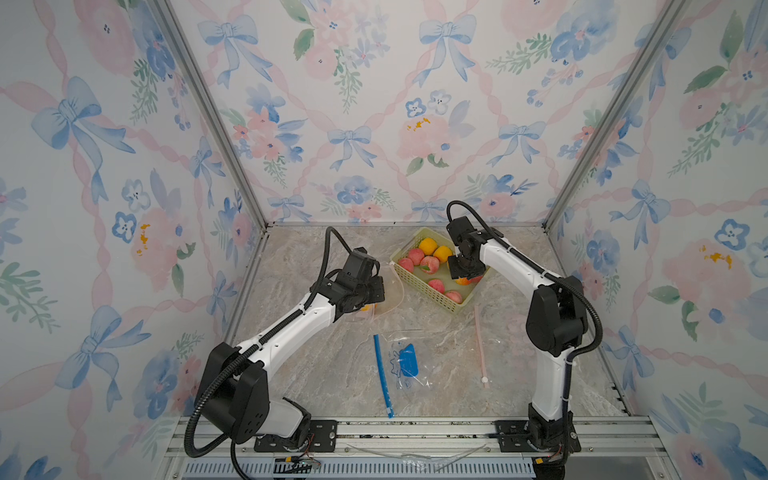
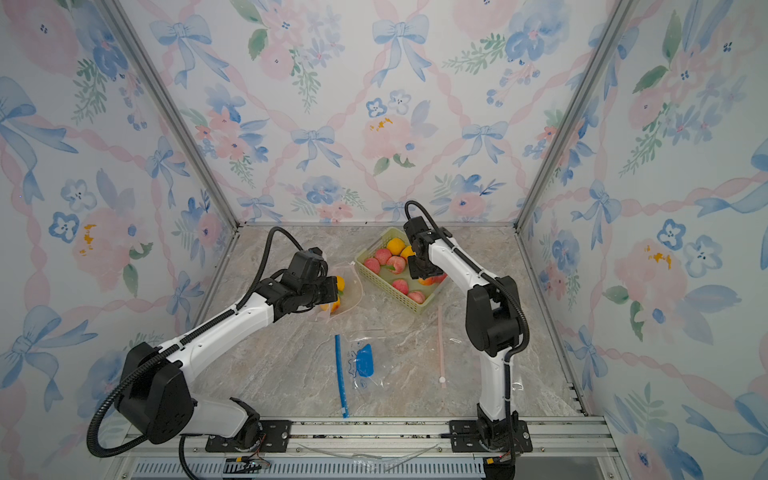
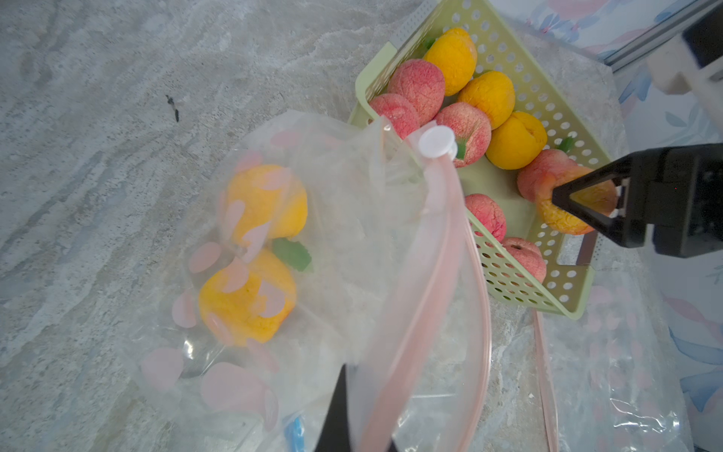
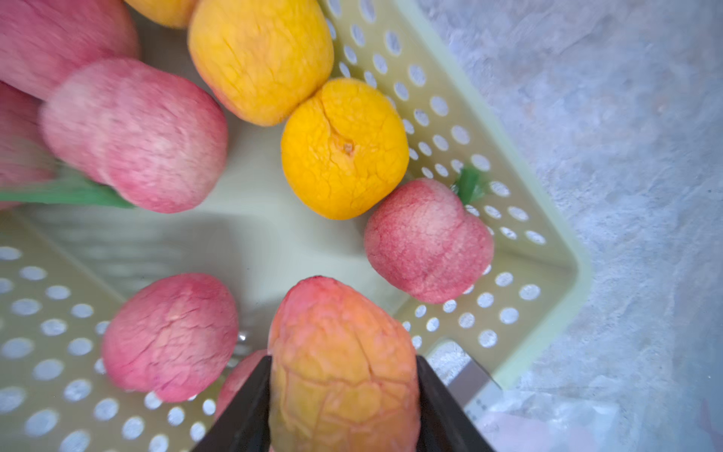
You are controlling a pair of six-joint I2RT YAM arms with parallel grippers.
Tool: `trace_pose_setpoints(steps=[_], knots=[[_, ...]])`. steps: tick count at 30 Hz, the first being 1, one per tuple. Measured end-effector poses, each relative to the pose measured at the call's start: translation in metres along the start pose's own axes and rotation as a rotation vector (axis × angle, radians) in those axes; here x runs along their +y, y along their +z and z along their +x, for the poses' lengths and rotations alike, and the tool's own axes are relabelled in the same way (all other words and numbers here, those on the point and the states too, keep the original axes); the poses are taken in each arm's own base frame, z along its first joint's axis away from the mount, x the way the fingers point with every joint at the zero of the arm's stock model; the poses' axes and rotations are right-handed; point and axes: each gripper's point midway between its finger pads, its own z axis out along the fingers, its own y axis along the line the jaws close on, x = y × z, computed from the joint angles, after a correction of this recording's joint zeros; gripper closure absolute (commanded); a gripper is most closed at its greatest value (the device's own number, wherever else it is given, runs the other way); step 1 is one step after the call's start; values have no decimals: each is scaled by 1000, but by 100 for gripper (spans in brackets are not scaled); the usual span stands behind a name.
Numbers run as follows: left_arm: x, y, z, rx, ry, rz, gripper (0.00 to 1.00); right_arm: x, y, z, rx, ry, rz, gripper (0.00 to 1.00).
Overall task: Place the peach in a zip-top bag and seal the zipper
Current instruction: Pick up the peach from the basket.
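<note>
In both top views, the left gripper point(image 1: 371, 296) is pinched tight on the rim of a clear pink-zipper bag point(image 1: 392, 293), holding its mouth raised just beside a pale green basket point(image 1: 419, 286). The right gripper point(image 1: 465, 272) reaches down into the basket, its jaws around a pink-orange peach point(image 1: 466, 281). Nearer the robot, a blue-zipper bag point(image 1: 401, 361) and a spare pink bag point(image 1: 481, 345) lie flat on the marble table point(image 1: 316, 374). There is open table between the arms, and papered walls close three sides.

In the left wrist view, the held bag gapes open, with its white slider point(image 3: 436, 141) parked at one end of the zipper. Two yellow fruits point(image 3: 266, 203) already sit inside. The bag's lip lies very close to the basket wall; whether they touch is unclear.

In the right wrist view, both dark fingers point(image 4: 250, 407) press the peach's flanks in a middling-width hold. Neighbouring fruit sits near but apart. Whether the peach has left the basket floor cannot be told.

The grasp looks made. What seems left is to lift the peach over the basket wall, cross the short gap, drop it into the bag and run the slider shut. The basket rim and the floppy bag lip are the edges to clear.
</note>
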Motion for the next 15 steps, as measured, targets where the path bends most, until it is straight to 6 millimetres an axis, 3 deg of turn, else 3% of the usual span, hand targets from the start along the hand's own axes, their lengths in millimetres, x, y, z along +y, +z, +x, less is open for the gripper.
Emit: trace_pose_setpoints(steps=[5, 15], knots=[[-3, 6, 0, 4, -17, 14, 100, 25, -48, -14, -128, -14, -92, 50], [-5, 11, 5, 23, -17, 17, 100, 126, -128, -4, -309, -106, -399, 50]])
